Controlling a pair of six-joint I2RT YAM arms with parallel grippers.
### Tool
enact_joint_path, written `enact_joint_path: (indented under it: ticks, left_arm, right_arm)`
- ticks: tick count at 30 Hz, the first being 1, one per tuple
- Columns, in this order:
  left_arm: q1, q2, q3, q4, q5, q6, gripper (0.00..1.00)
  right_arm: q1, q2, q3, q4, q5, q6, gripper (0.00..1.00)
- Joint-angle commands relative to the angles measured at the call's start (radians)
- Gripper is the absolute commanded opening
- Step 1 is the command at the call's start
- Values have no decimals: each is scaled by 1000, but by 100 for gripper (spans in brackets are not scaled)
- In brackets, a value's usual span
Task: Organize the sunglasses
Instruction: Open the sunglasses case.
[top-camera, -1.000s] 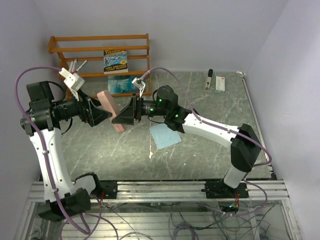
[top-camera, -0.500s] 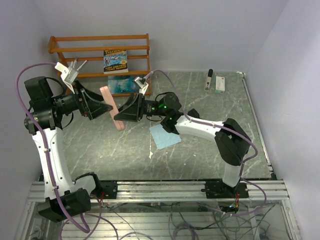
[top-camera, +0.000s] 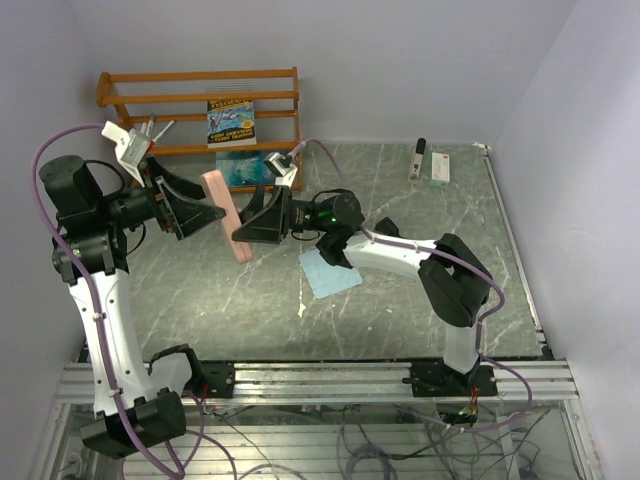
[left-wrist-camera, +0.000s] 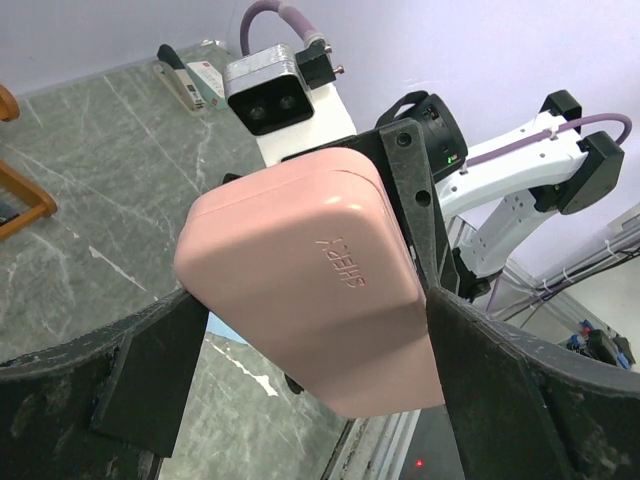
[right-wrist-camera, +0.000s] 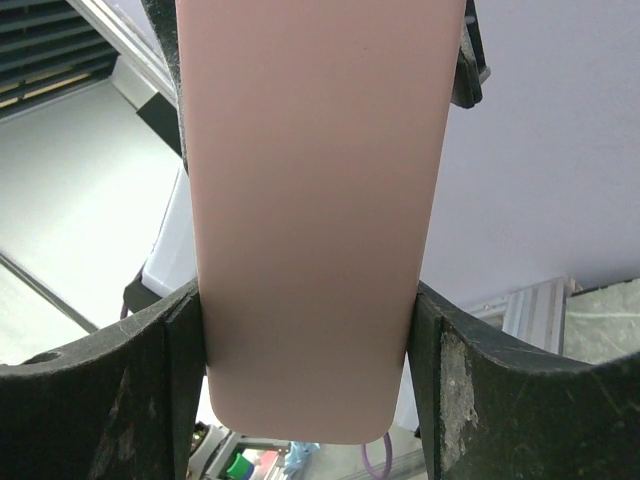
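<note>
Two arms meet above the left part of the table (top-camera: 430, 270), and between them we see the pink sunglasses case (top-camera: 222, 212) held up in the air, tilted and clear of the surface. We find the right gripper (top-camera: 240, 224) pinching it: in the right wrist view its fingers (right-wrist-camera: 160, 380) press against both long edges of the case, which fills the gap between them. The left gripper (top-camera: 212, 216) stands spread wide. In the left wrist view its two fingers sit on either side of the case's rounded end, and we cannot tell whether they touch it. On the table beneath the right arm we see a blue cloth (top-camera: 330, 270) lying flat. At the far left corner stands a wooden rack (top-camera: 200, 100) with a book (top-camera: 231, 122) propped upright on it
</note>
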Motion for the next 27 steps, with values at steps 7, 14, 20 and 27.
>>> enact_joint_path:
  ticks: [7, 14, 20, 27]
  left_arm:
    - [10, -67, -58, 292, -130, -263, 99]
    - [11, -91, -78, 371, -133, -330, 99]
    - [11, -104, -67, 342, -122, -294, 92]
    - [10, -98, -16, 215, -150, -217, 58]
  right_arm:
    - [28, 35, 114, 98, -33, 19, 0]
    - [37, 48, 134, 142, -24, 61, 0]
    - [42, 73, 159, 175, -21, 100, 0]
    - [47, 97, 173, 92, -18, 52, 0]
